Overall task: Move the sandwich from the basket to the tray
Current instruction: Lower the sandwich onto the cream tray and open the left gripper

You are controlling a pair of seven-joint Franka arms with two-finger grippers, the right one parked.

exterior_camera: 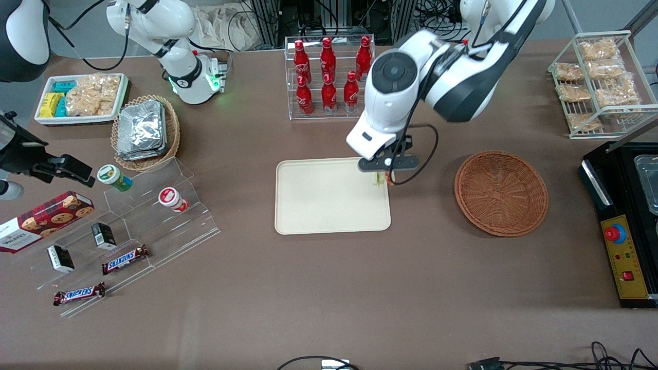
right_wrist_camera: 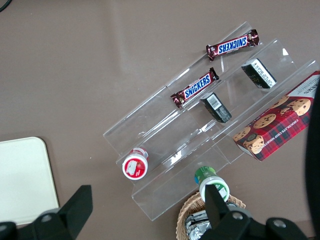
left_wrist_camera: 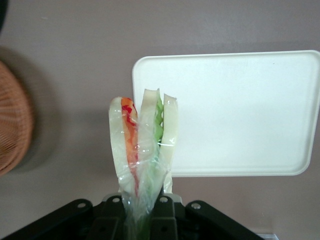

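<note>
My left gripper (exterior_camera: 383, 177) hangs over the corner of the cream tray (exterior_camera: 318, 205) that lies toward the basket, shut on the clear-wrapped sandwich (exterior_camera: 381, 178). In the left wrist view the sandwich (left_wrist_camera: 145, 145) stands out from the jaws as white bread slices with orange and green filling, its wrap pinched in the gripper (left_wrist_camera: 140, 210). It hovers above the tray's edge (left_wrist_camera: 150, 90). The reddish-brown woven basket (exterior_camera: 501, 192) sits beside the tray toward the working arm's end, with nothing in it; its rim (left_wrist_camera: 12, 125) shows in the wrist view too.
A clear rack of red bottles (exterior_camera: 329, 77) stands farther from the camera than the tray. A tan wicker basket of foil packets (exterior_camera: 145, 131), acrylic steps with snacks (exterior_camera: 128, 231) and a white dish (exterior_camera: 82, 97) lie toward the parked arm's end. A wire rack (exterior_camera: 599, 82) and black appliance (exterior_camera: 624, 221) stand at the working arm's end.
</note>
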